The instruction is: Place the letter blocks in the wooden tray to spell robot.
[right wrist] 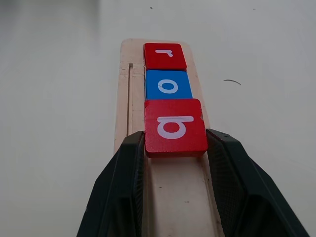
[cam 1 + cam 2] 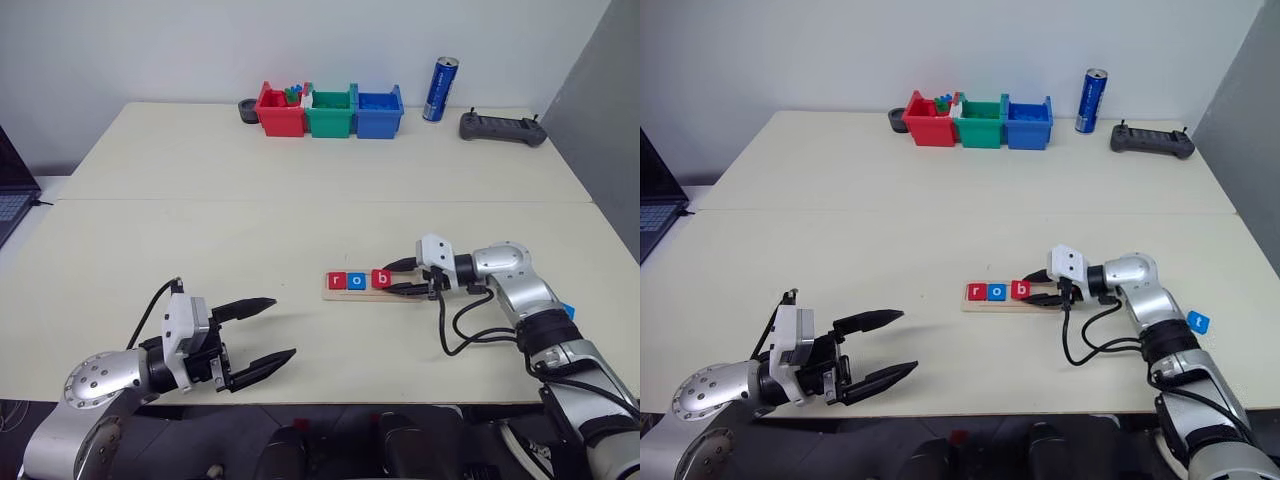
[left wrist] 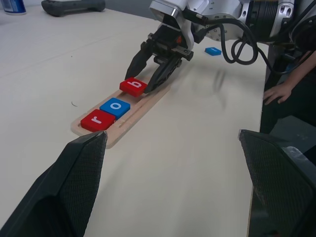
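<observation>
Third tile being seated. The wooden tray [image 2: 375,293] lies near the front centre of the table [image 2: 300,170], its long axis running left to right. In its groove sit the red r block [image 2: 337,281] and the blue o block, touching edge to edge from the left end, with the red b block held raised beside them; the right part of the groove is bare. The right gripper [image 2: 408,277] reaches in from three o'clock of the b block, and in the right wrist view its two black fingers [image 1: 123,182] clasp the side edges of that tile, which looks slightly raised above the tray, so the tile is grasped and not yet let go. The left gripper [image 2: 262,330] hovers over the table at about seven o'clock of the tray, well apart from it, its fingers spread wide with nothing between them.

A blue t block [image 2: 1198,322] lies on the table at about four o'clock of the tray, close by the right forearm. The second o is not to be made out among these views.

Judged stage: two of five letters are in the tray, the third still held over it. The next move calls for pressing b flat against o, releasing it without dragging it along the groove, then fetching the second o before the t.
</observation>
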Motion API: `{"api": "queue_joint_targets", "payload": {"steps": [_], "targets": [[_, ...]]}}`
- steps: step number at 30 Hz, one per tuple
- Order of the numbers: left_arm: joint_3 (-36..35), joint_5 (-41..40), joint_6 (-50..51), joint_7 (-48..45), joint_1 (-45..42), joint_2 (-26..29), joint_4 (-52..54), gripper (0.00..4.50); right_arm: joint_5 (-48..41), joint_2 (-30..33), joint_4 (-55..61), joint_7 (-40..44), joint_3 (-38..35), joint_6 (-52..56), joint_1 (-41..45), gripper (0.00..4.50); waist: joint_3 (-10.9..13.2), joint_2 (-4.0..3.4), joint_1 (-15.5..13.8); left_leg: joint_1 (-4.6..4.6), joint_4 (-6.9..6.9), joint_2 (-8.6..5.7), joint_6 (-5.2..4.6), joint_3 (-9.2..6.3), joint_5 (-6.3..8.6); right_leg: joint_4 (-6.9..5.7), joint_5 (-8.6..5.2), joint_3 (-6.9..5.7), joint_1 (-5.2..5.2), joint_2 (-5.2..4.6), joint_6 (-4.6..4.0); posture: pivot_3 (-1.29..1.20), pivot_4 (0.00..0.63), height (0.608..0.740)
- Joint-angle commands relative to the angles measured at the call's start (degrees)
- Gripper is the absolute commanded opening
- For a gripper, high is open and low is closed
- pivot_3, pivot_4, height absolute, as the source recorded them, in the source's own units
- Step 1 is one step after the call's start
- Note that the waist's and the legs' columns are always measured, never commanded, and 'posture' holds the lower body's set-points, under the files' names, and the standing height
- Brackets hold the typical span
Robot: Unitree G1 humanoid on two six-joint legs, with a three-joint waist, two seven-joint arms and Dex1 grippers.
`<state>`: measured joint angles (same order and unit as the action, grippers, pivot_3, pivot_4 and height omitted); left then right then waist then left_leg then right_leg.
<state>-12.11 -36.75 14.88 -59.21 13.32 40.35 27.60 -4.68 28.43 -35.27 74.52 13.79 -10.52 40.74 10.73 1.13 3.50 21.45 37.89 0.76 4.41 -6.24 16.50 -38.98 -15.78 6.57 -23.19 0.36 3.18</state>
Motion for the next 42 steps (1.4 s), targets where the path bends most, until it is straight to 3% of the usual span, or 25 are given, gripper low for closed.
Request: {"api": "queue_joint_targets", "payload": {"steps": [1,3,12,24,27,37,42], "targets": [[-1.62,-0.6,-0.19,0.38,-0.05,0.53,1.96,4.5,0.38,-0.29,-0.84,0.85,-0.21,-1.48,1.95,1.47,0.0,0.0,0.02,0.0,0.0,0.0,0.0,0.0,0.0,0.0,0.0,0.0,0.0,0.0,0.0,0.0,0.15,0.74],[-1.68,-0.59,-0.18,0.44,-0.02,0.47,1.99,4.5,0.41,-0.52,-1.71,0.7,-0.47,-1.33,2.45,1.47,0.0,0.0,0.03,0.0,0.0,0.0,0.0,-0.01,0.0,0.0,0.0,0.0,0.0,0.0,0.0,0.0,0.15,0.74],[-1.85,-0.57,-0.16,0.39,0.8,0.37,2.41,4.5,0.73,-0.23,-4.2,1.57,-0.81,-2.56,3.46,4.49,0.01,-0.01,0.12,0.0,0.0,0.0,0.0,0.0,0.0,-0.01,0.0,0.0,0.0,0.0,-0.01,0.0,0.15,0.74],[-1.34,-0.55,-0.2,-0.09,0.35,0.36,1.85,4.5,-4.99,0.57,8.03,1.7,-3.98,9.43,0.98,4.49,0.01,-0.02,0.14,0.01,0.0,0.0,0.0,-0.04,0.0,-0.01,0.0,-0.02,0.0,0.0,-0.01,0.0,0.15,0.74],[-1.07,-0.48,-0.27,-0.24,0.29,0.26,1.77,4.5,-5.91,-0.36,9.02,-0.05,-4.77,11.85,1.03,3.9,0.01,-0.02,0.14,0.01,0.0,0.0,0.0,-0.04,0.0,-0.01,0.0,-0.03,0.0,0.0,-0.01,0.0,0.15,0.74],[-1.69,-0.78,0.07,-0.84,0.14,0.91,1.58,4.5,1.83,-3.78,0.54,-8.99,-2.66,-0.57,2.6,0.59,0.02,-0.03,0.28,0.01,-0.01,0.0,0.0,-0.02,0.0,-0.01,0.0,-0.02,-0.01,0.0,-0.01,0.0,0.15,0.74],[-1.79,-0.98,0.26,-0.6,1.16,0.89,2.56,4.5,3.7,-4.83,-3.67,-11.05,-2.38,-4.62,4.11,0.59,0.02,-0.03,0.56,0.01,-0.02,0.0,0.0,-0.03,0.0,-0.02,0.01,-0.02,-0.01,0.0,-0.01,0.0,0.15,0.74]]}}
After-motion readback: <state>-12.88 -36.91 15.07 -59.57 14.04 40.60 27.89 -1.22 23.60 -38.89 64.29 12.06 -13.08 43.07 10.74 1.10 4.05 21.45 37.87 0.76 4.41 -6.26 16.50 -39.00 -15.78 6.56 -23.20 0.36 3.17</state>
